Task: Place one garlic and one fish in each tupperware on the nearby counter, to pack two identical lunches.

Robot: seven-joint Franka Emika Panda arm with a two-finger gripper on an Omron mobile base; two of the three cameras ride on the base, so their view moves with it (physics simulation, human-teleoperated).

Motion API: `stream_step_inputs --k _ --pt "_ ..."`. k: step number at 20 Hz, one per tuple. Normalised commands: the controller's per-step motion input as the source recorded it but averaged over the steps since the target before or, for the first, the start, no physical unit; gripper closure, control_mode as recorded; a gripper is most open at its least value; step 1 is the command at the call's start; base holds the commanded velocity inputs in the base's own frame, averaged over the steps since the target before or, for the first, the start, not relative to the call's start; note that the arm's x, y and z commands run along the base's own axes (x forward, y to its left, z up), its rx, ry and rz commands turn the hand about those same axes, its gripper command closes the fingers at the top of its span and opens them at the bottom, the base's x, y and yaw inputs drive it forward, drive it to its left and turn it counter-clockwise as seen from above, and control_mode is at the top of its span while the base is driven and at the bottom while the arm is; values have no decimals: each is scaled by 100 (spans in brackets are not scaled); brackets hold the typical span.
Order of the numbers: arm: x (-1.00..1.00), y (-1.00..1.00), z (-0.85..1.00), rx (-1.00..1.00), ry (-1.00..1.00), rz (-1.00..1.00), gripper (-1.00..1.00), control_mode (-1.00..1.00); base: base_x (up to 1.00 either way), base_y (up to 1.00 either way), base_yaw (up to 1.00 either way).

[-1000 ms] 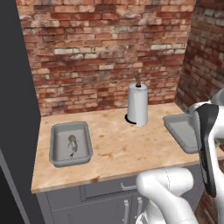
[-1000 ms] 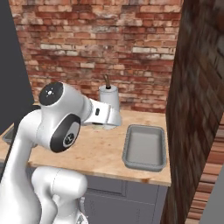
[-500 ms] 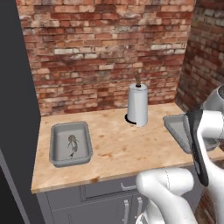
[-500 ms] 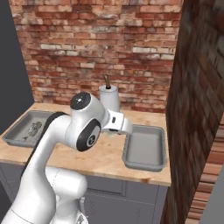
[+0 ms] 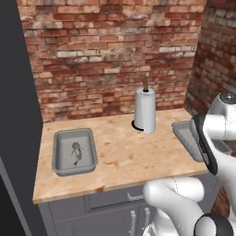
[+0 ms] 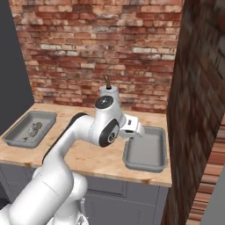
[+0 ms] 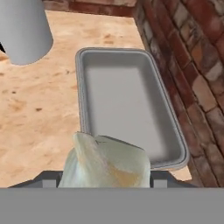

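The counter [image 5: 120,156] carries two tubs. The right tub [image 7: 127,105] is bare inside, and the gripper [image 6: 132,130] hangs over its near end. The left tub [image 5: 73,152] lies well apart and holds a fish [image 5: 76,153]. The paper towel roll [image 5: 144,110] stands between the tubs, near the wall. The gripper is closed around a garlic [image 7: 105,164], above the right tub's near rim.

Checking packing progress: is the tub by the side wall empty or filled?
Empty. The tub shows a bare grey floor in the hand view; the garlic sits in the claw, not inside it.
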Motion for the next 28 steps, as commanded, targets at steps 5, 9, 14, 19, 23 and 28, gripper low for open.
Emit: stream_step_inputs --k 5,9,14,19,23,28 --pt "58 -42 -34 5 2 5 100 -100 0 0 0" --pt "73 -5 -40 0 0 2 100 -100 0 0 0" --pt "78 0 -36 0 0 0 100 -100 0 0 0" --pt "70 -7 -29 0 1 0 100 -100 0 0 0" --pt "65 -26 -24 0 4 0 100 -100 0 0 0" --pt "60 -33 -24 0 6 0 100 -100 0 0 0"
